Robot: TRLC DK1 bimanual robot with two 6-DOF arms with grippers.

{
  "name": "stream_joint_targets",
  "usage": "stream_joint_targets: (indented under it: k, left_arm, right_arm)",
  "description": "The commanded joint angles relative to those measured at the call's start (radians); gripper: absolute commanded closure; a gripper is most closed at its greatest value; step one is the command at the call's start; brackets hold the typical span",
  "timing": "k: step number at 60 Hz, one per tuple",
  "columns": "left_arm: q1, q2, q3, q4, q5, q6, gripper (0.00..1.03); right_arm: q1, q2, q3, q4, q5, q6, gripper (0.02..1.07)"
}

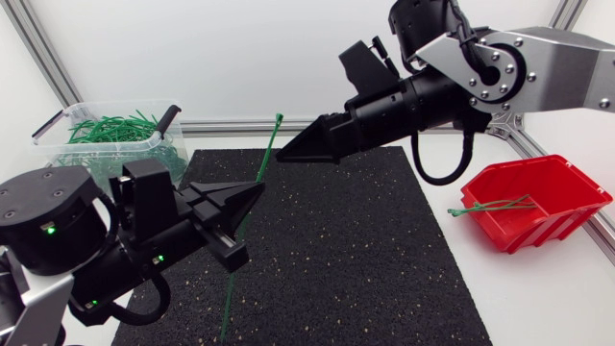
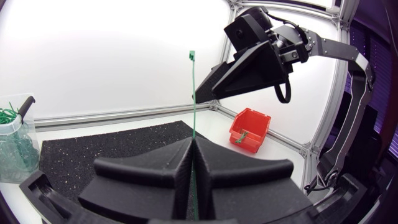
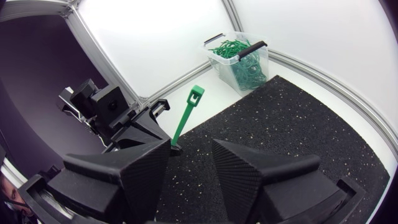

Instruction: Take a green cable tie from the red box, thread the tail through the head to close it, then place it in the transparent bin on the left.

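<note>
The left gripper (image 2: 194, 144) is clamped on a green cable tie (image 2: 193, 106), its two black fingers pressed together with the strap pinched between them. It holds the tie above the black mat (image 1: 365, 250), towards the mat's left side.

The tie stands nearly upright. Its square head is at the top, well above the left gripper. Its thin tail hangs below the fingers towards the mat. The long axis runs up and down with a slight lean.

The right gripper (image 3: 191, 144) reaches in from the right at the tie's upper part, below the head. Its fingers stand apart with a gap between them. The strap runs just beside the tip of one finger, not between the two. Whether that finger touches the strap cannot be told.

A transparent bin (image 3: 260, 62) sits at the far left of the table, just beyond the mat's corner. It holds a loose heap of green ties (image 1: 110, 128), and black clip handles stand at its rim.

A red box (image 1: 567, 183) sits at the right of the table, off the mat, its open front facing the mat. A few green ties lie across that front lip, their ends sticking out towards the mat.
</note>
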Motion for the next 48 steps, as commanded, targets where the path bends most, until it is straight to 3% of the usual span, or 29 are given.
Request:
stream_joint_targets:
  k: [1, 21, 30, 48]
  left_arm:
    - [0.012, -0.031, -0.022, -0.012, 0.032, -0.05, 1.0]
    - [0.058, -0.08, -0.007, -0.072, 0.152, -0.133, 1.0]
    - [0.044, -0.089, -0.004, -0.081, 0.155, -0.134, 1.0]
    - [0.046, -0.129, 0.004, -0.106, 0.174, -0.148, 1.0]
  right_arm:
    - [0.01, -0.006, -0.039, 0.028, -0.026, -0.052, 0.57]
    - [0.068, -0.026, -0.076, 0.046, -0.128, -0.162, 0.57]
    - [0.073, -0.029, -0.073, 0.052, -0.155, -0.184, 0.71]
    - [0.062, -0.008, -0.074, 0.074, -0.158, -0.185, 0.72]
